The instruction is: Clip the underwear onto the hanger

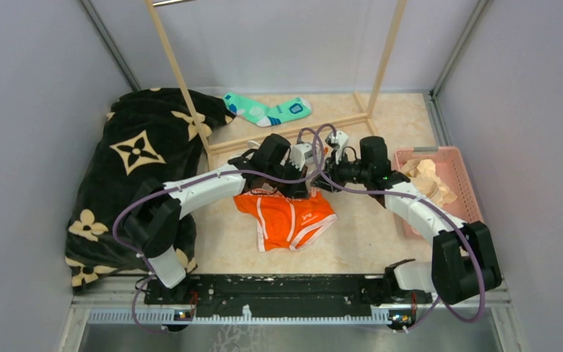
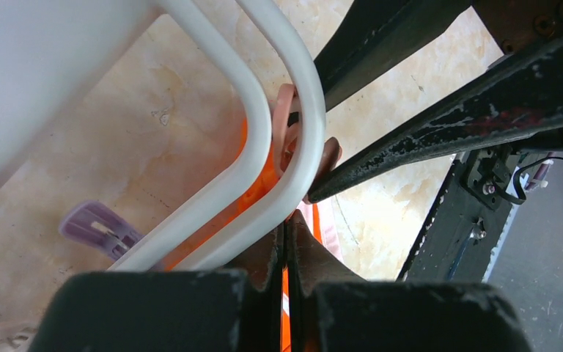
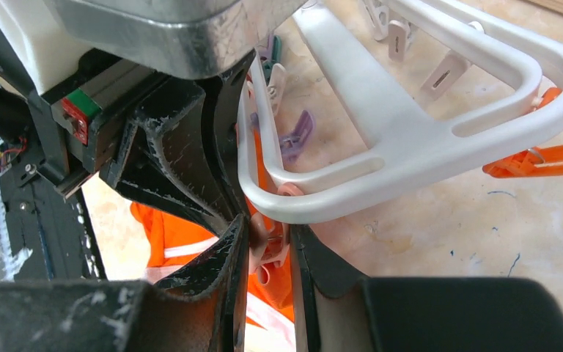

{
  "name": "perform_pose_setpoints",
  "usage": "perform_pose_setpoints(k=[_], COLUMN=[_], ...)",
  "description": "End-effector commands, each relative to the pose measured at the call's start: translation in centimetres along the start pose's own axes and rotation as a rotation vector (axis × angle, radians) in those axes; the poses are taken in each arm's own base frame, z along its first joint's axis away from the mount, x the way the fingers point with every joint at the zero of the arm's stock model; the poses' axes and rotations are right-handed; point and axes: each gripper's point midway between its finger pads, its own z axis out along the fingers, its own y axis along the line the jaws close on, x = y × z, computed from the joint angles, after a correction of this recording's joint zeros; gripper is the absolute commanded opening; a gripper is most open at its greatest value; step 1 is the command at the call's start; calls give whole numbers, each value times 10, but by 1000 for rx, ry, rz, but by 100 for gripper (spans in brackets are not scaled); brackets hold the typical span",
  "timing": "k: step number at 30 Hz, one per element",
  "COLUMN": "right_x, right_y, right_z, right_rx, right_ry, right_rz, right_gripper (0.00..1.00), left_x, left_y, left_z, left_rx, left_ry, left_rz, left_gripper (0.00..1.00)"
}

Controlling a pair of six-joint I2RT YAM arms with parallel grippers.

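The orange underwear [image 1: 286,216] lies on the table, its upper edge lifted to the two grippers. My left gripper [image 1: 298,187] is shut on the underwear's orange fabric [image 2: 287,282], which runs up between its fingers just below the white hanger [image 2: 293,110]. My right gripper [image 3: 270,235] is shut on a pale pink clip [image 3: 273,246] that hangs from the hanger's rim [image 3: 410,147], with the underwear [image 3: 168,235] right beneath. The two grippers nearly touch. In the top view the arms hide most of the hanger.
A purple clip [image 3: 297,136] and an orange clip [image 3: 535,161] dangle from the hanger. A dark patterned blanket [image 1: 139,161] lies left, a teal sock [image 1: 267,111] at the back, and a pink basket [image 1: 454,158] with beige cloth right. A wooden rack [image 1: 183,81] stands behind.
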Motion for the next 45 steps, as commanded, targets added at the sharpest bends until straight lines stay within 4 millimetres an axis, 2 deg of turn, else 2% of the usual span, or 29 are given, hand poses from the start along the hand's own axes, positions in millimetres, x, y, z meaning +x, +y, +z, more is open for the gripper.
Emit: perform_pose_setpoints(k=[1, 7, 20, 31, 40, 43, 45], right_x=[-17, -18, -15, -16, -19, -20, -19], right_y=[25, 26, 28, 32, 29, 18, 6], right_z=[-5, -9, -5, -6, -7, -8, -10], right_rx=[-84, -73, -111, -127, -99, -19, 56], right_ry=[-41, -33, -27, -33, -35, -33, -27], right_rz=[-121, -150, -133, -128, -126, -103, -76], right_gripper=[0, 0, 0, 45, 68, 73, 75], left_x=[-23, -21, -24, -23, -23, -23, -23], left_y=[-4, -3, -4, -3, -2, -3, -3], left_z=[-2, -2, -2, -1, -1, -3, -4], left_rx=[7, 5, 8, 7, 0, 0, 1], left_ry=[-60, -53, -61, -57, -56, -56, -58], left_rz=[38, 38, 44, 43, 46, 53, 58], left_gripper=[0, 0, 0, 0, 0, 0, 6])
